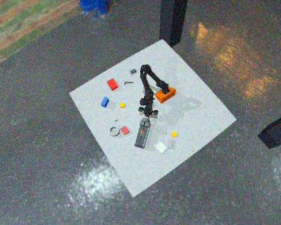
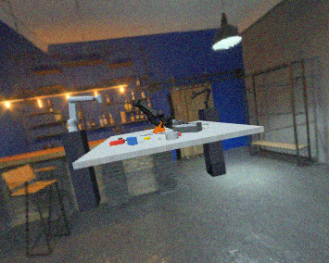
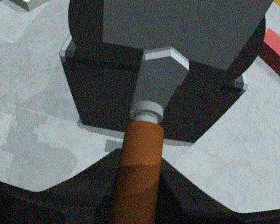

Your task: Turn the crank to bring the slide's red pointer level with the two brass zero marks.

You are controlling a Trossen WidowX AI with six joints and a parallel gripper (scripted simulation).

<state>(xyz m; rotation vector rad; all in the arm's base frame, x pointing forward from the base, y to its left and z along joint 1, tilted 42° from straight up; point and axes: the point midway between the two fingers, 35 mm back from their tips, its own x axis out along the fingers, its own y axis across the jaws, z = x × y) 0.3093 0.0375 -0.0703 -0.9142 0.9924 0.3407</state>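
The machine (image 1: 140, 139) (image 2: 191, 127) is a long dark grey body on the table. A tiny red spot on its top in the top view may be the pointer; the brass zero marks cannot be made out, so its level against them cannot be told. In the wrist view the grey crank arm (image 3: 161, 77) lies over the machine's dark end and joins an orange-brown handle (image 3: 142, 142). My gripper (image 3: 136, 159) (image 1: 148, 116) is shut on this handle, its dark fingers on either side. The slide's pointer is not visible in the wrist view.
An orange block (image 1: 168, 95) (image 2: 159, 129) is at the arm's base. A grey ring (image 1: 110, 132) and a red piece (image 1: 125, 130) lie on one side of the machine, a pale block (image 1: 161, 147) and a yellow disc (image 1: 174, 134) on the other. Red (image 1: 112, 84) and blue (image 1: 104, 101) blocks lie farther off.
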